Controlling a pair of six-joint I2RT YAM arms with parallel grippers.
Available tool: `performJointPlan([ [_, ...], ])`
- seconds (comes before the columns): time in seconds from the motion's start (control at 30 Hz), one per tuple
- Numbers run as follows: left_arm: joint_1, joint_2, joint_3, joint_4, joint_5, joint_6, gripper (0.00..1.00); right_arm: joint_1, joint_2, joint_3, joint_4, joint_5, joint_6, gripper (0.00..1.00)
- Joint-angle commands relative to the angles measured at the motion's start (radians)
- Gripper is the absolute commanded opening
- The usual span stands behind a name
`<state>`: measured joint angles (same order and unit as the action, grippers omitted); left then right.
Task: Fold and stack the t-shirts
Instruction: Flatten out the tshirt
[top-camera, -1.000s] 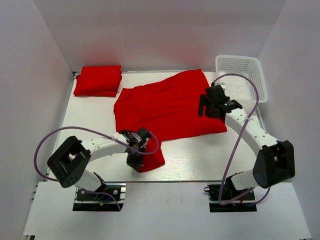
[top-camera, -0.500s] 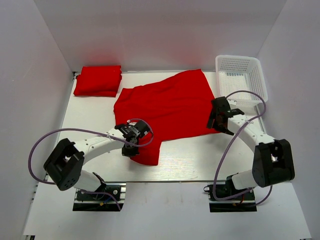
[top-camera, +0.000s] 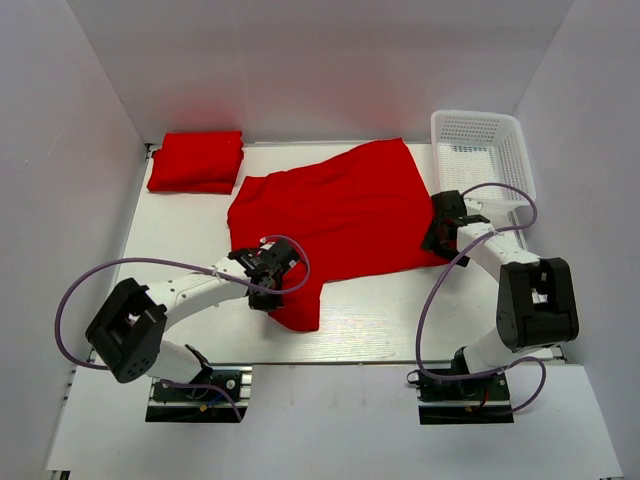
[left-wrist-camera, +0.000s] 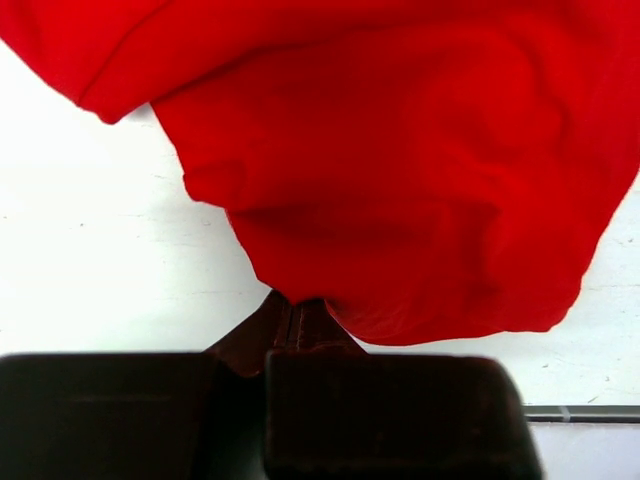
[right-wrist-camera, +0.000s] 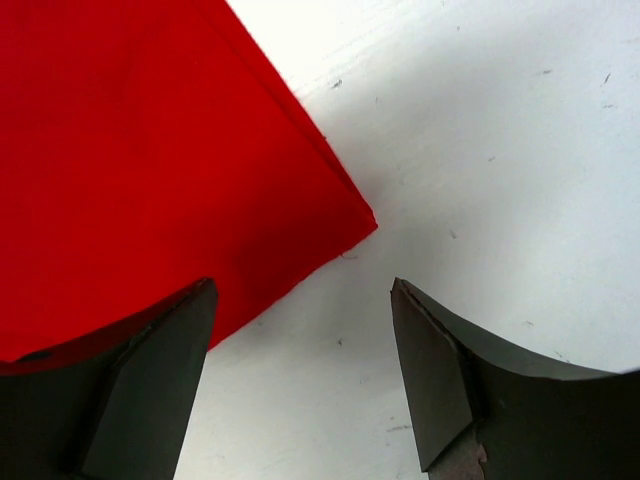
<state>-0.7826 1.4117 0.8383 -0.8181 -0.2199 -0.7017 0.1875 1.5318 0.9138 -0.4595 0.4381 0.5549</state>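
Note:
A red t-shirt (top-camera: 335, 212) lies spread across the middle of the table. A second red t-shirt (top-camera: 196, 160), folded, sits at the far left corner. My left gripper (top-camera: 271, 292) is shut on the spread shirt's near-left corner; in the left wrist view the cloth (left-wrist-camera: 400, 180) hangs bunched from the closed fingertips (left-wrist-camera: 297, 312). My right gripper (top-camera: 436, 240) is open and empty, low over the table at the shirt's near-right corner (right-wrist-camera: 350, 215). One finger (right-wrist-camera: 150, 370) is over the cloth edge, the other (right-wrist-camera: 440, 380) over bare table.
A white mesh basket (top-camera: 482, 152) stands at the far right, just beyond the right gripper. White walls close in the table on three sides. The purple cables loop beside each arm.
My left gripper has drawn the shirt's near-left corner up and away from the front edge. My right gripper has come off the cloth and dropped to its near-right corner.

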Motion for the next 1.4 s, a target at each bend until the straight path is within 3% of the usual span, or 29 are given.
performJointPlan([
  [0.0,-0.004,-0.048,0.013,0.025,0.023,0.025,0.0,-0.02,0.011,0.0,0.073,-0.009,0.023,0.76],
  [0.57,-0.004,-0.075,0.065,-0.007,0.033,0.056,0.0,-0.04,0.059,-0.101,0.208,-0.001,0.054,0.71],
  [0.73,-0.004,-0.099,0.065,0.013,0.053,0.076,0.0,-0.04,0.067,-0.107,0.22,-0.016,0.057,0.57],
  [0.87,-0.004,-0.129,0.074,0.042,0.086,0.117,0.0,-0.04,0.045,-0.142,0.257,-0.038,0.045,0.3],
  [0.9,-0.004,-0.144,0.084,0.051,0.103,0.128,0.0,-0.042,0.025,-0.156,0.283,-0.059,0.027,0.13],
  [0.97,-0.004,-0.178,0.126,0.069,0.125,0.171,0.0,-0.039,-0.001,-0.159,0.295,-0.071,0.005,0.0],
  [1.1,-0.004,-0.252,0.24,0.089,0.082,0.212,0.0,-0.037,-0.094,-0.136,0.303,-0.076,-0.059,0.0],
  [1.37,0.005,-0.18,0.684,0.126,-0.306,0.338,0.0,-0.031,-0.386,0.112,0.277,-0.2,-0.203,0.0],
])
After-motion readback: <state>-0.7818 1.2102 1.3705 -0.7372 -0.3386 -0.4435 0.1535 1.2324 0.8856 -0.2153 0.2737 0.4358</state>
